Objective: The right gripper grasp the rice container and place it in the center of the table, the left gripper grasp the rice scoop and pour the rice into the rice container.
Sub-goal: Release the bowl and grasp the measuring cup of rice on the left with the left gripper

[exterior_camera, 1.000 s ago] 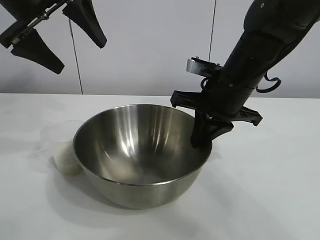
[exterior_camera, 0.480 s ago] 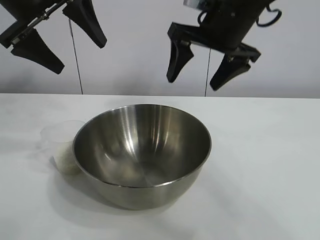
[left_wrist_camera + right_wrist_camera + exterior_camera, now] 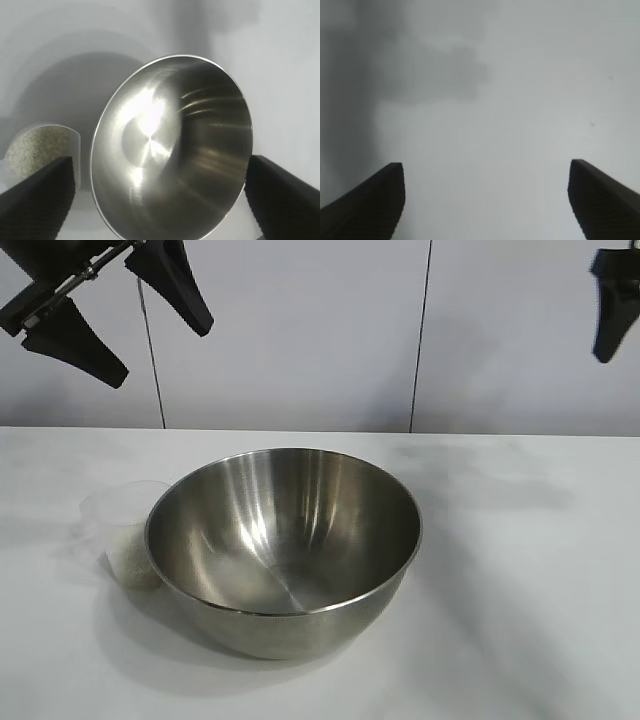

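Note:
The rice container (image 3: 285, 540), a big shiny steel bowl, stands empty in the middle of the table (image 3: 530, 580). The rice scoop (image 3: 118, 512), a small clear plastic cup, stands against its left side with rice (image 3: 134, 562) in the bottom. My left gripper (image 3: 160, 355) hangs open high at the upper left, above and behind the scoop, holding nothing. In the left wrist view it (image 3: 160, 159) looks down on the bowl (image 3: 170, 145) and the scoop (image 3: 47, 145). My right gripper (image 3: 485, 164) is open and empty over bare table; one finger (image 3: 608, 305) shows at the upper right edge.
A pale panelled wall (image 3: 300, 330) with two dark vertical seams closes the far side of the table. White tabletop stretches to the right of the bowl and in front of it.
My right gripper let go of the bowl's right rim, opened, rose and drew away to the upper right. The bowl, the scoop and my left gripper stayed put.

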